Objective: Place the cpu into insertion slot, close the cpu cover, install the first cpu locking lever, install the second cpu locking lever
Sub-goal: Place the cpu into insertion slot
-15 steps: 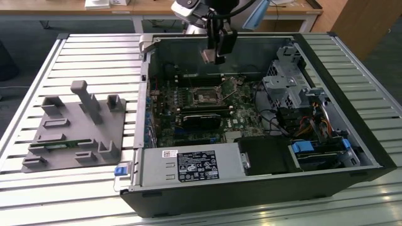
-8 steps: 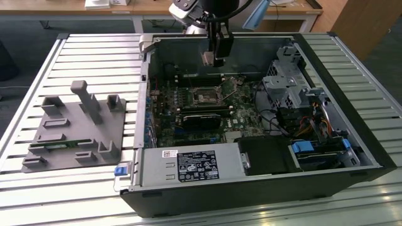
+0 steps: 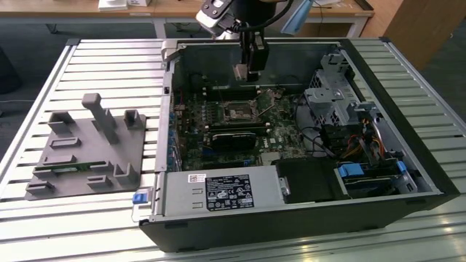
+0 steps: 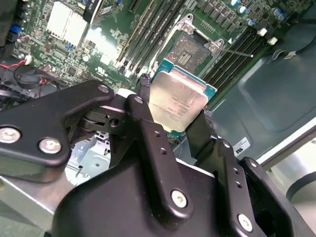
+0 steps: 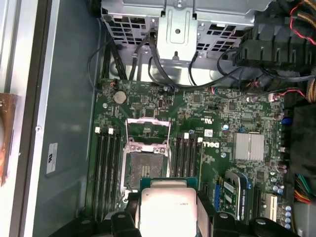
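You've got the pale silvery square cpu [image 5: 168, 212] clamped between the black fingers [image 4: 202, 131], hovering over the green motherboard [image 5: 222, 113] just short of the open black square insertion slot [image 5: 140, 168], so line up its edges and lower it level.

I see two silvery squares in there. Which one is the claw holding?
The smooth flat chip, gripped in the claw. The ribbed block sits on the green board, apart from it.
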`<action>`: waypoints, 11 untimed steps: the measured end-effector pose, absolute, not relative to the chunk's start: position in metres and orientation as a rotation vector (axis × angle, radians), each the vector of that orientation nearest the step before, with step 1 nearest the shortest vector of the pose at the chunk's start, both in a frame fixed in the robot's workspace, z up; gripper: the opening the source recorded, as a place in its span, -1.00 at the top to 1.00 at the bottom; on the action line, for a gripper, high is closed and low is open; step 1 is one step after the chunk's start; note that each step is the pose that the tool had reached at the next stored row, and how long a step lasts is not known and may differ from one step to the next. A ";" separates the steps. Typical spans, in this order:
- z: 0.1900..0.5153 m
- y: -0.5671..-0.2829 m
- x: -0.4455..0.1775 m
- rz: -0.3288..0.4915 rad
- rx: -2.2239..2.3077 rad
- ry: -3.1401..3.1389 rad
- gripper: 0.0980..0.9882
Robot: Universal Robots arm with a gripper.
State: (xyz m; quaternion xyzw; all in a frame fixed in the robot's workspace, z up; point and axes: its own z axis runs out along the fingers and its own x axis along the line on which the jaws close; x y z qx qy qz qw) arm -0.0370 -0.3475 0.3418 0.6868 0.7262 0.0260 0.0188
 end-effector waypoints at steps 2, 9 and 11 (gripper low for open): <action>0.338 -0.346 -0.037 0.080 2.132 2.254 0.00; 0.326 -0.340 -0.037 0.079 2.143 2.243 0.00; 0.322 -0.337 -0.037 0.077 2.151 2.236 0.00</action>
